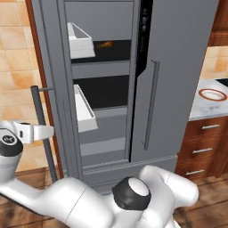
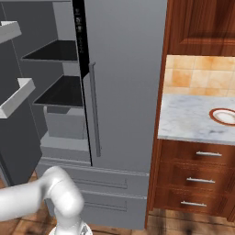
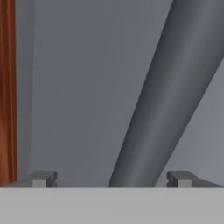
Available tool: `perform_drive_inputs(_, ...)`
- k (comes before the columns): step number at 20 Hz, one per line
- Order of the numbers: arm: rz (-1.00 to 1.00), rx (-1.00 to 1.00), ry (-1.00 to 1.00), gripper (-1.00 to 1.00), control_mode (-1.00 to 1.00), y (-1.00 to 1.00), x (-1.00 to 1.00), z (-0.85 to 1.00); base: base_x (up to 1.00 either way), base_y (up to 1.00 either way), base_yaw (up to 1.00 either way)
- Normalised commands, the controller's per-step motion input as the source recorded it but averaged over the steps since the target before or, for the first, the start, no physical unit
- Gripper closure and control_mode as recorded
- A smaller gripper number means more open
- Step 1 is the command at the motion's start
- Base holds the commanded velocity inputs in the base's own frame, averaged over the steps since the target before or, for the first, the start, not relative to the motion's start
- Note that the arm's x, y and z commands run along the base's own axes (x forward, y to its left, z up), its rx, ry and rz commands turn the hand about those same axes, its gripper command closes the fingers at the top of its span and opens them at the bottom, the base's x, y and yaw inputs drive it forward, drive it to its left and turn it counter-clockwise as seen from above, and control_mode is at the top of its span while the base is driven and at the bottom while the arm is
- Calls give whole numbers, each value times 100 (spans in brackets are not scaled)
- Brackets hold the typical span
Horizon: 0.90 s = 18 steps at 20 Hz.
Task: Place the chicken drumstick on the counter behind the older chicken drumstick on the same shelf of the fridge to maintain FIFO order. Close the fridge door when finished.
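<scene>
- The gripper [image 3: 112,178] has its jaws wide apart, nothing between the pads; the left door's bar handle [image 3: 168,94] slants up just beyond them, between the two fingertips [image 3: 43,178].
- In the left base view the hand [image 1: 33,132] sits at the far left, beside that same dark handle [image 1: 43,129] on the swung-open left door.
- The fridge [image 1: 178,67] stands with its left door open and its right door shut.
- A small orange drumstick [image 1: 105,44] lies on the upper black shelf [image 1: 116,50], well apart from the gripper, up and to the right of it, deeper inside.
- Two white door bins [image 1: 80,41] hang on the open door, between the hand and the shelves.
- A lower, deeper black shelf [image 1: 107,91] sits beneath the upper one.
- To the right of the fridge is the marble tabletop [image 2: 188,120] over wooden drawers [image 2: 202,179], with a red-rimmed plate [image 2: 226,115] on it; I cannot tell whether anything lies on the plate.
- Orange-tan tiles [image 2: 197,75] back the tabletop.
</scene>
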Motion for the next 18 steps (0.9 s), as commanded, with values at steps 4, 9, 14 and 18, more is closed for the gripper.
perform_drive_inputs(4,-2,0,-9,-100,-100,-65,26,0,0,0,0)
perform_drive_inputs(9,0,0,-14,-100,-100,-82,14,0,0,0,0)
perform_drive_inputs(14,0,0,-17,-100,-100,-89,13,0,0,0,0)
perform_drive_inputs(18,-4,0,-14,-100,-100,-70,29,2,0,0,0)
